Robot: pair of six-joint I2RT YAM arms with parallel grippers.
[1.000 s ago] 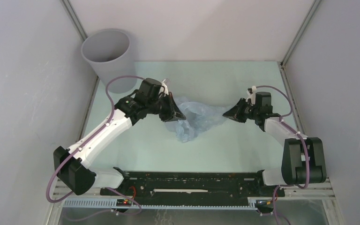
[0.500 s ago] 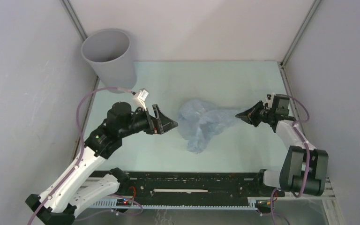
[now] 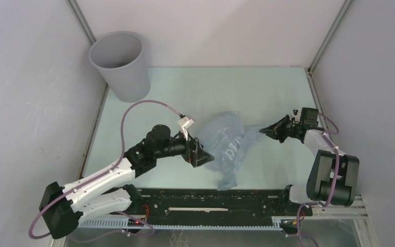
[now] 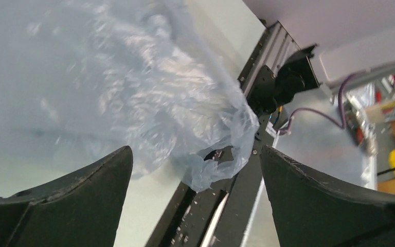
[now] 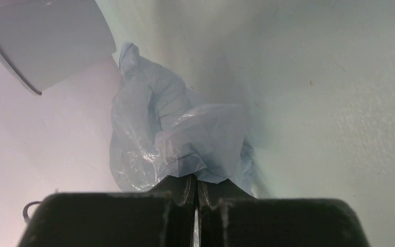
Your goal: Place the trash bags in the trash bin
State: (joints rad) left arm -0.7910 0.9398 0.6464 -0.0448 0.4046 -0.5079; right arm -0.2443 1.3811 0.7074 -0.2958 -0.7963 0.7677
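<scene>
The trash bag (image 3: 230, 145), pale blue and crinkled with white lettering, lies mid-table and trails toward the near edge. My right gripper (image 3: 264, 130) is shut on its right edge; in the right wrist view the trash bag (image 5: 185, 128) bunches at the closed gripper tips (image 5: 195, 178). My left gripper (image 3: 204, 154) stands open at the bag's left side. The left wrist view shows the trash bag (image 4: 133, 87) just ahead of the wide-open gripper (image 4: 195, 170), with nothing between its fingers. The grey trash bin (image 3: 119, 64) stands upright in the far left corner, well apart from both grippers.
A black rail (image 3: 205, 198) runs along the table's near edge, and the bag's lower tip reaches close to it. Grey enclosure walls close in the left, right and far sides. The trash bin (image 5: 46, 36) shows far beyond the bag in the right wrist view.
My left gripper opened and let go of the bag, swung away, then came back to the bag's near left. The right gripper drew back rightward, and the bag shifted toward the near edge.
</scene>
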